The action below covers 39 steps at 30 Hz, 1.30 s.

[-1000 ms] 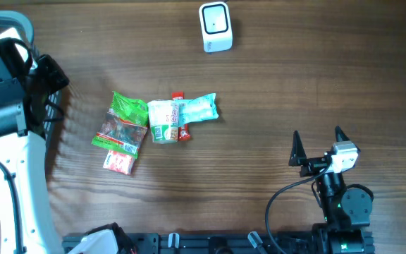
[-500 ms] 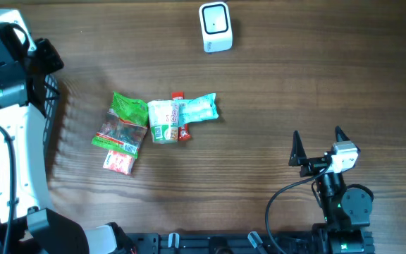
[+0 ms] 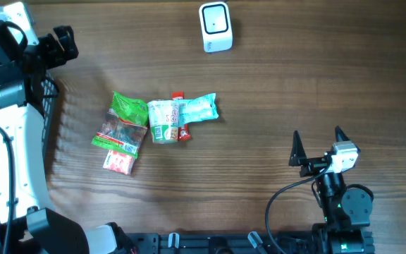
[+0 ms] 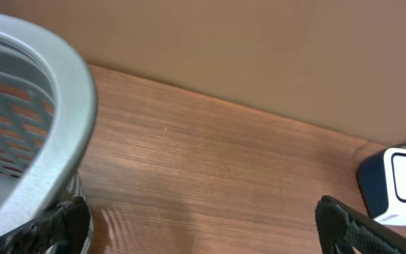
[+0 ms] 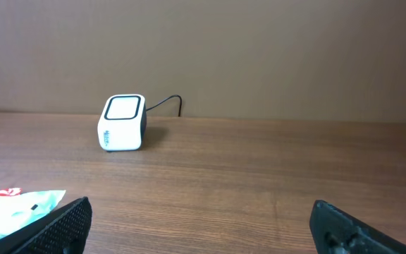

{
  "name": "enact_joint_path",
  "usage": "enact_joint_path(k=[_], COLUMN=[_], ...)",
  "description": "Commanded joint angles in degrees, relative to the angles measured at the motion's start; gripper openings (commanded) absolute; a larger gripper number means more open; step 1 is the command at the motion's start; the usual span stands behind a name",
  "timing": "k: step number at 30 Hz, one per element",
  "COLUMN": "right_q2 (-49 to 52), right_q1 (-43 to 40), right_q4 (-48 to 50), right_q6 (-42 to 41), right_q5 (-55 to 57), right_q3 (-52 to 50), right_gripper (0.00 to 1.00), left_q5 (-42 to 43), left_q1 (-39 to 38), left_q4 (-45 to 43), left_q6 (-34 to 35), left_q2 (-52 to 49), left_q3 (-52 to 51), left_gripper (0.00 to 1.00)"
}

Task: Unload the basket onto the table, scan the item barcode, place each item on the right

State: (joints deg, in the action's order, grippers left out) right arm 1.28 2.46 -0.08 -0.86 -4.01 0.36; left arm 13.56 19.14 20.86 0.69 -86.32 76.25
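The left arm has swung toward the table's far edge since a second ago, and its gripper [image 4: 199, 215] now stands wide and empty beside the basket; the right arm and the packets lie as they did.

The wooden table [image 3: 273, 85] carries a perforated grey basket [image 4: 55, 106] at its left end. Mid-table sits a loose cluster of snack packets: a green packet [image 3: 124, 121], just beside it a white-and-green packet [image 3: 189, 111] and a separate teal one lying over a thin red bar [image 3: 182, 131], and a small red packet [image 3: 118, 162] touching the green one's near corner. The white barcode scanner [image 3: 215, 27] stands at the far edge, well apart from them. The right gripper [image 3: 317, 137] waits wide and empty at the near right.

These film packets should be light, soft and crinkly, likely slippery; a pinch across a sealed end looks safest. Which face bears a barcode I cannot tell. Both grippers are well apart from the cluster, which lies between them.
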Motion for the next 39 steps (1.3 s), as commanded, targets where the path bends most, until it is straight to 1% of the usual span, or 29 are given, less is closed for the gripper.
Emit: enact_joint_path(k=[1, 5, 9, 39], right_q2=[-0.26, -0.26, -0.26, -0.26], right_q1=[-0.28, -0.28, -0.28, -0.28], right_q4=[0.17, 0.17, 0.17, 0.17], right_q6=[-0.79, -0.79, -0.79, -0.79], right_q5=[-0.37, -0.35, -0.37, -0.37], right_q3=[-0.04, -0.04, -0.04, -0.04], right_gripper=[1.00, 1.00, 1.00, 1.00], left_q5=[2.03, 2.03, 2.03, 2.03], left_q1=[0.26, 0.26, 0.26, 0.26], left_q4=[2.29, 7.41, 10.23, 10.27], left_q6=[-0.28, -0.28, -0.28, -0.28], left_q2=[-0.07, -0.07, -0.07, -0.07], left_q3=[0.70, 0.70, 0.70, 0.70], left_gripper=[1.00, 1.00, 1.00, 1.00])
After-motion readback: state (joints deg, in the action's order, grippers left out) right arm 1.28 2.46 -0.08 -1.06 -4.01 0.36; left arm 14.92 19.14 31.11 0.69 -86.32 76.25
